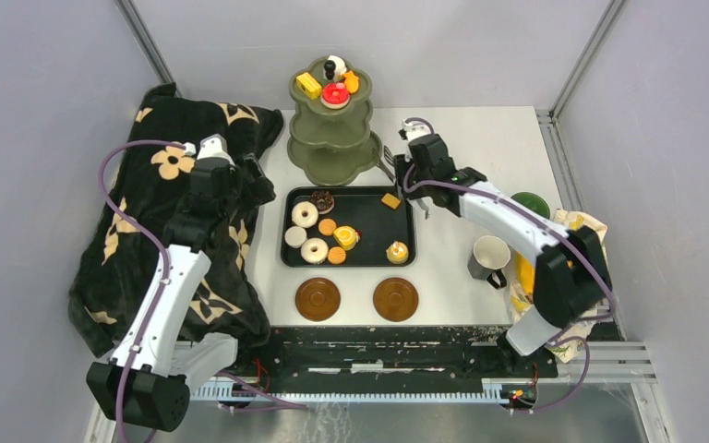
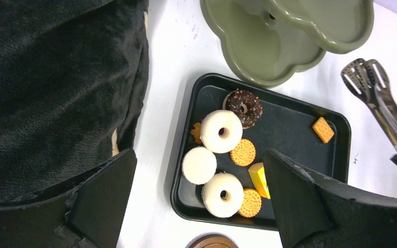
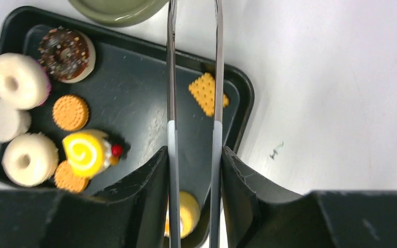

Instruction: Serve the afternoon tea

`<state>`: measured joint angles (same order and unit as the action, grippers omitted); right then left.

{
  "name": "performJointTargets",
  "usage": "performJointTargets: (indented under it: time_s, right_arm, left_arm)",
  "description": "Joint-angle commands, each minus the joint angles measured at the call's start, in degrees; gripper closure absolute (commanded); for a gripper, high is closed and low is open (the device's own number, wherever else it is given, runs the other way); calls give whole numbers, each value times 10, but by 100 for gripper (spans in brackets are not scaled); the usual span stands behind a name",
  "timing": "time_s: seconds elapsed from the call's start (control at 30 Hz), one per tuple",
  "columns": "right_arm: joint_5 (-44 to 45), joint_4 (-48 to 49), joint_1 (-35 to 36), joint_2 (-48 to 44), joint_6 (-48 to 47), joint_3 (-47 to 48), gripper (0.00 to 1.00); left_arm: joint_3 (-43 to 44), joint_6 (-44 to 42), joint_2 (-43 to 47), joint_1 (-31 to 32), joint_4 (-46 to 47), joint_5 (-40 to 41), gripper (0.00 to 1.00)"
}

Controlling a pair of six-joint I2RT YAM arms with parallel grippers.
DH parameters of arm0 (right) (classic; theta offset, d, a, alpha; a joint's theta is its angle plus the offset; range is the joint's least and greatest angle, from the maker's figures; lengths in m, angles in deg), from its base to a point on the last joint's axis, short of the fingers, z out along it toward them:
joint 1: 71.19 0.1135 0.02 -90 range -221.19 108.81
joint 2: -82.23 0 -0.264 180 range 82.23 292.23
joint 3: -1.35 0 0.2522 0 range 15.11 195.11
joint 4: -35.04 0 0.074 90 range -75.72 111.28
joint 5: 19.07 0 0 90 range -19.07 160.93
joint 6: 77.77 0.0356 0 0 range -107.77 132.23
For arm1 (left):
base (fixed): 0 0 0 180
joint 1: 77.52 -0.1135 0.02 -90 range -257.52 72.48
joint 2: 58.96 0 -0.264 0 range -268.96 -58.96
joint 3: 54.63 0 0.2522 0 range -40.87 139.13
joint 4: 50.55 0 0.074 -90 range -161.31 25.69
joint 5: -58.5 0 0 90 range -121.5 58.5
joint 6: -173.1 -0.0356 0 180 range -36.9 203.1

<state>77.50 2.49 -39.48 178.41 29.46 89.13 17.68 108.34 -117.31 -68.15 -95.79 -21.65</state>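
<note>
Most pastries point(image 1: 314, 250) lie on a black tray point(image 1: 369, 220) at the bench point(image 1: 480, 157) centre: plush white donuts, a chocolate donut, flat ridged cookies, a square cracker point(image 3: 205, 92) and yellow cakes. A few more sit on the top tier of the glossy olive, lobed stand point(image 1: 328, 161), at the tray's 12 o'clock. Two round brown saucers point(image 1: 318, 299) stand bare at 6 o'clock. A pale mug point(image 1: 489, 257) and a green mug point(image 1: 531, 205) are at 3 o'clock, beside the right arm. The right gripper point(image 3: 194, 191) is clenched on thin metal tongs point(image 3: 171, 77). Their arms run nearly parallel over the tray's 1 o'clock corner, one crossing the cracker. The left gripper point(image 2: 199, 170) is released, its fingers wide apart, above the blanket's right edge, clear of the tray. Beside the tray lies a furry black flowered blanket point(image 1: 157, 212).
</note>
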Motion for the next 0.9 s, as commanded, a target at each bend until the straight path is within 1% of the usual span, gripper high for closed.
performJointTargets:
  time_s: [0.0,0.13,0.3,0.4,0.57,0.87]
  right_arm:
    - [-19,-22,-1,-103,19,-53,59]
    - [-49,-98,3,-142,6,-68,59]
    - [-50,-158,4,-147,-24,-67,57]
    - [-50,-168,4,-130,-41,-57,55]
    - [-37,-162,4,-87,-55,-32,55]
    - [-13,-158,4,-58,-81,-14,53]
  left_arm:
    - [-12,2,25,-2,4,-29,1]
    - [-25,2,36,-1,2,-39,1]
    - [-34,3,43,0,2,-51,1]
    - [-34,3,43,1,3,-53,1]
    - [-31,3,43,1,2,-51,1]
    - [-29,3,41,1,-2,-40,1]
